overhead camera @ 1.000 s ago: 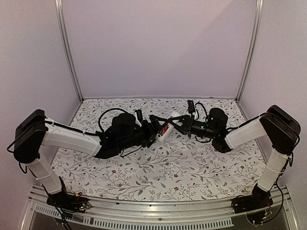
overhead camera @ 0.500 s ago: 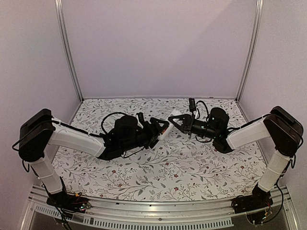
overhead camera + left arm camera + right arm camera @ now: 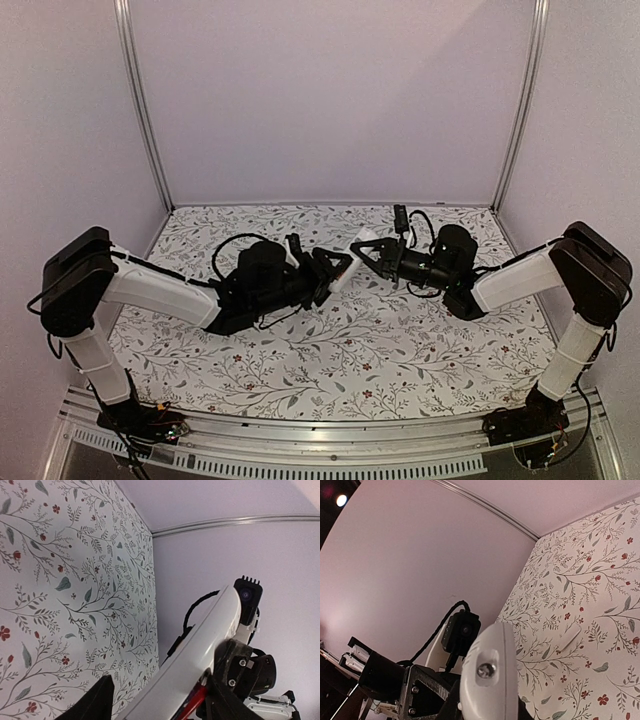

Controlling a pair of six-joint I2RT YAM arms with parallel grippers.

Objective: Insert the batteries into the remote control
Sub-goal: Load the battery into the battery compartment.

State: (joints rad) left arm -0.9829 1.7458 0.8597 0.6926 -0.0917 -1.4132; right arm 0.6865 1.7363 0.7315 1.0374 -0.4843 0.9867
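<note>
The white remote control (image 3: 362, 241) hangs above the middle of the table with my right gripper (image 3: 366, 252) shut on it. In the right wrist view its rounded end (image 3: 487, 680) with a screw fills the foreground and hides most of my fingers. My left gripper (image 3: 338, 265) meets it from the left. In the left wrist view the remote control (image 3: 200, 645) runs diagonally between my open left gripper (image 3: 157, 692). The left finger stands off it and the right finger is close against it. A red battery (image 3: 197, 700) shows along the remote's edge by that finger. The black battery is out of view.
The table carries a floral cloth (image 3: 330, 350), with pale walls and metal posts (image 3: 140, 110) around it. A small white oblong piece (image 3: 569, 633) lies flat on the cloth beyond the remote. Both arms reach inward and meet mid-table.
My left gripper has stayed at the remote and its jaws have narrowed around it. My right gripper held still with the remote and stayed shut.
</note>
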